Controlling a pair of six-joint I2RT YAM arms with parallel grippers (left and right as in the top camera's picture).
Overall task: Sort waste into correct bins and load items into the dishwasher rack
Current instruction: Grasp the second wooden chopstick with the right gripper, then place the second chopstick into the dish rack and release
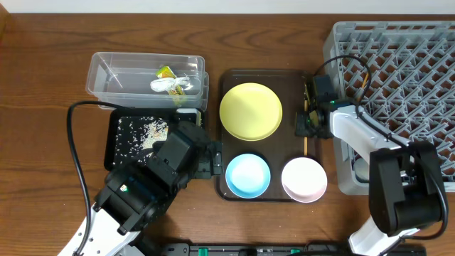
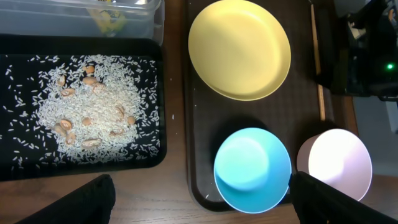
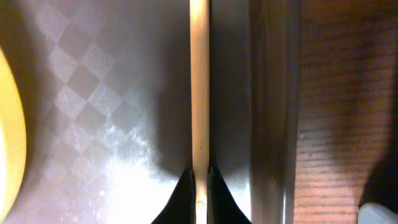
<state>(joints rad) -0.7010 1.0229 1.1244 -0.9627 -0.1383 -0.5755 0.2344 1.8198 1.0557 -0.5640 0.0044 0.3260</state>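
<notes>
The yellow plate (image 1: 250,111), light blue bowl (image 1: 247,175) and pinkish-white bowl (image 1: 304,178) sit on the dark brown tray (image 1: 286,85). My right gripper (image 3: 199,180) is shut on a wooden chopstick (image 3: 199,81) lying along the tray's right side (image 1: 306,142). My left gripper (image 2: 199,205) is open and empty, above the table by the blue bowl (image 2: 252,169). The black tray (image 2: 12,93) holds rice scraps (image 2: 93,121). The clear tub (image 1: 114,75) holds the snack wrapper (image 1: 166,72) and a white scrap (image 1: 169,85). The white cup is in the grey rack.
The grey dishwasher rack (image 1: 398,64) fills the right side. Black cables run over the rack's left part and along the table's left side. The right arm's base (image 1: 405,188) stands at the front right.
</notes>
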